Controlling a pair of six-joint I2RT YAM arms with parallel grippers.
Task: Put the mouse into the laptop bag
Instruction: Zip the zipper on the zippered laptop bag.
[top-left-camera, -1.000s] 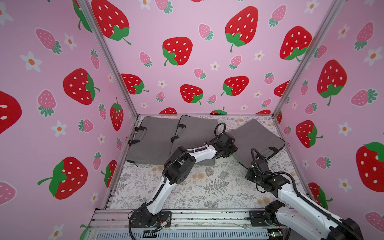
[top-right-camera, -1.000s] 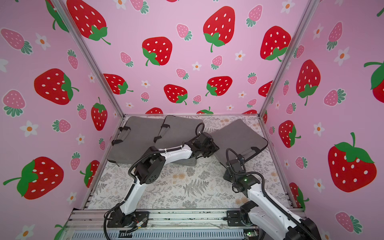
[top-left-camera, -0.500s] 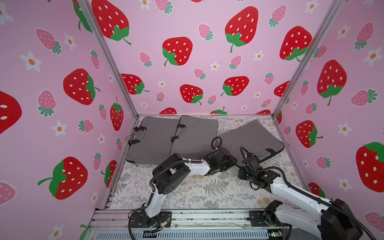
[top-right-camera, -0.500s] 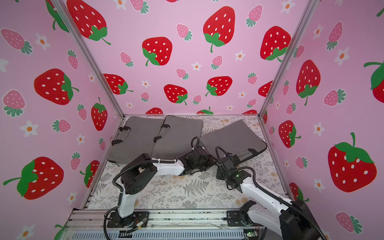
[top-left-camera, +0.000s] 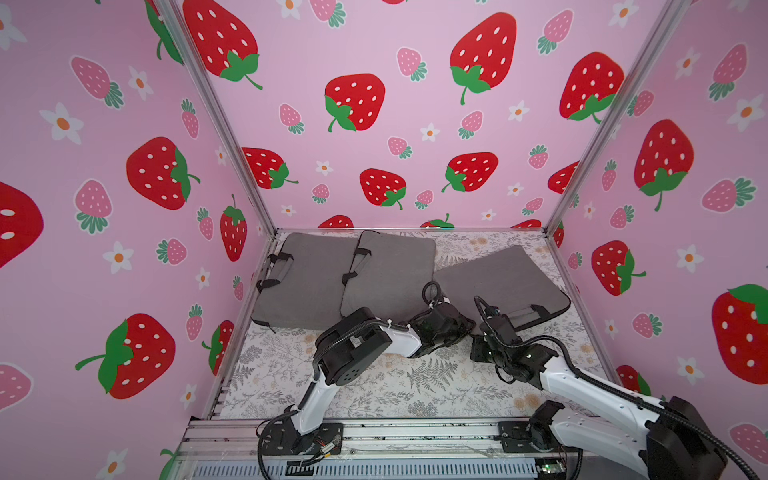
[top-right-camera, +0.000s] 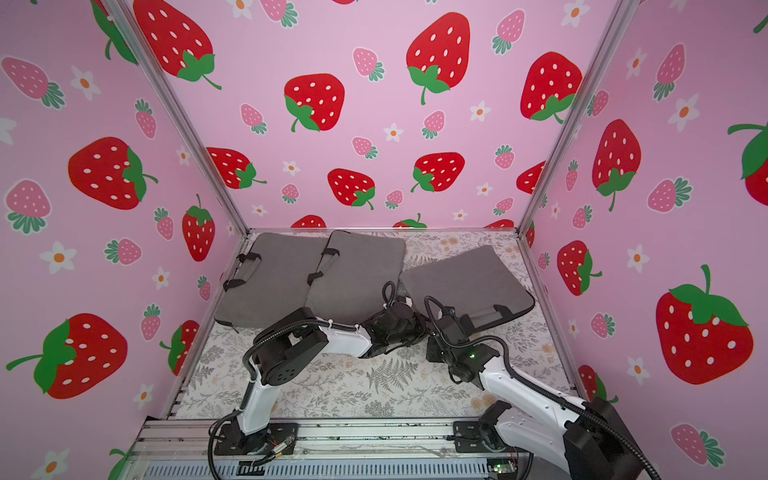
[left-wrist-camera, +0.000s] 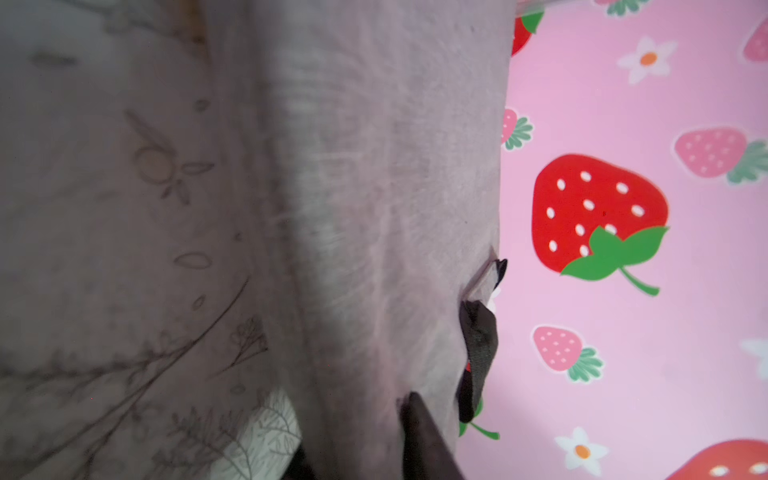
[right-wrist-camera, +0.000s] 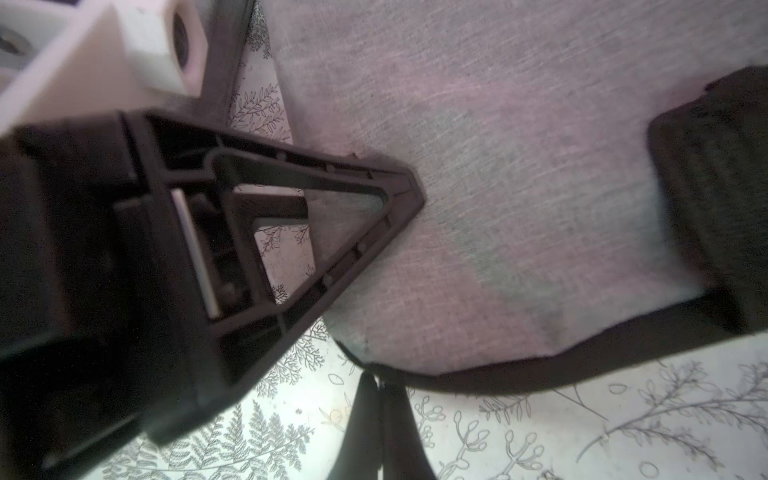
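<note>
- Count: three grey felt bags, two arms, two grippers. The mouse is hidden in every view, so I cannot tell where it is.
- At the back, the middle bag overlaps the edge of the far-left bag. The right-hand laptop bag lies flat nearer the robot's right wall, with its black handle toward the front.
- Both top views show all three bags and both arms converging on that bag's near corner, but the fingertips are too small to read there.
- Both wrist views show the grip. The left gripper is narrow and pinched on the bag's felt edge.
- The right gripper has its fingers pressed together, tips at the bag's dark trim. I cannot tell if anything is nipped.
- The left wrist view shows blurred felt between the cloth and the pink wall.
- The surface is a pale fern-print cloth with a metal rail in front. The pink strawberry walls close three sides.
</note>
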